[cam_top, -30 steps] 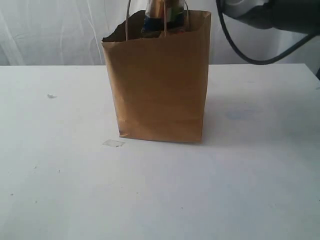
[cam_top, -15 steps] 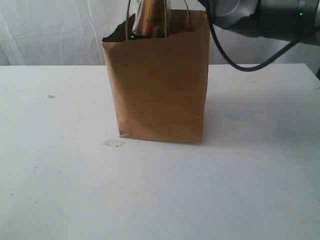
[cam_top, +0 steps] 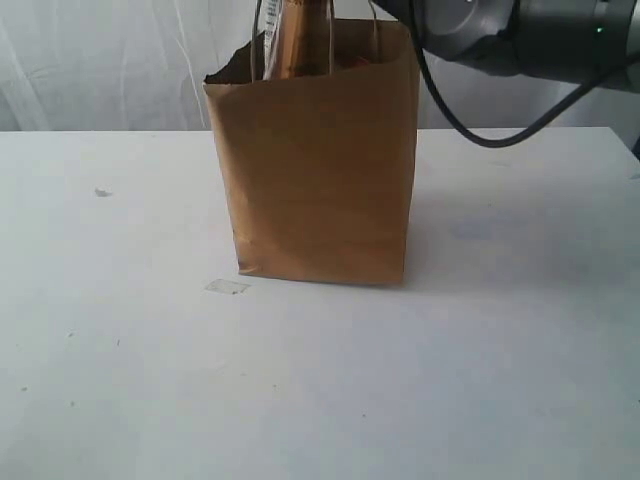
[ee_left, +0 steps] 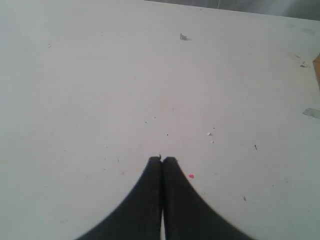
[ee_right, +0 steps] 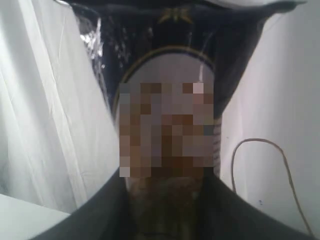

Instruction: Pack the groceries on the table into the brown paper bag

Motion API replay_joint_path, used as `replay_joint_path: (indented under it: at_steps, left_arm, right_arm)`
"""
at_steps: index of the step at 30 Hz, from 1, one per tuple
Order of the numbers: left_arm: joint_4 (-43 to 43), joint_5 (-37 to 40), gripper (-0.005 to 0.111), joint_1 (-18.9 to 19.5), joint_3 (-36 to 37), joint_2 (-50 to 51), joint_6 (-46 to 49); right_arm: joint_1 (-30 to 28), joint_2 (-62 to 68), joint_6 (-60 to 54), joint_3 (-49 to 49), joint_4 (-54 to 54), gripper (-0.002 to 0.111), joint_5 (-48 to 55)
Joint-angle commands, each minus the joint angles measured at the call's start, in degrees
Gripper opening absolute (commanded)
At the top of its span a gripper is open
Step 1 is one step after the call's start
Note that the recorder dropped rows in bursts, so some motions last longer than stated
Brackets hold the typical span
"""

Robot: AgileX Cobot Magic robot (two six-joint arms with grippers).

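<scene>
at the mouth of the brown paper bag (cam_top: 320, 170) on the white counter (cam_top: 150, 350), the right pincer (ee_right: 165, 220) clamps the upright long spaghetti packet (cam_top: 295, 40), likely light, brittle and slippery, best held near its end, while the left pincer (ee_left: 161, 160) hangs closed and empty.

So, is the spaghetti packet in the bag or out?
Partly in: the packet pokes upright above the bag rim, with the right claw shut around it. How deep it reaches: cannot tell.
</scene>
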Motion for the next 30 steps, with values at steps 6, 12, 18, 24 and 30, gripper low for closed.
replay_joint_path:
  at_steps: [6, 12, 18, 24, 30]
  left_arm:
    - [-0.4, -0.3, 0.000, 0.1, 0.0, -0.3, -0.2]
    - [-0.4, -0.3, 0.000, 0.1, 0.0, -0.3, -0.2]
    - [-0.4, -0.3, 0.000, 0.1, 0.0, -0.3, -0.2]
    - [-0.4, -0.3, 0.000, 0.1, 0.0, -0.3, -0.2]
    - [-0.4, -0.3, 0.000, 0.1, 0.0, -0.3, -0.2]
  right_arm:
    - [-0.1, 2.4, 0.0, -0.9, 0.0, 0.000, -5.1]
    - [-0.1, 3.6, -0.2, -0.9, 0.0, 0.000, -5.2]
    - [-0.1, 3.8, -5.6, -0.9, 2.2, 0.000, -7.1]
    - [-0.1, 2.6, 6.7, -0.9, 0.9, 0.000, -16.8]
    - [-0.1, 3.4, 12.9, -0.9, -12.1, 0.000, -22.4]
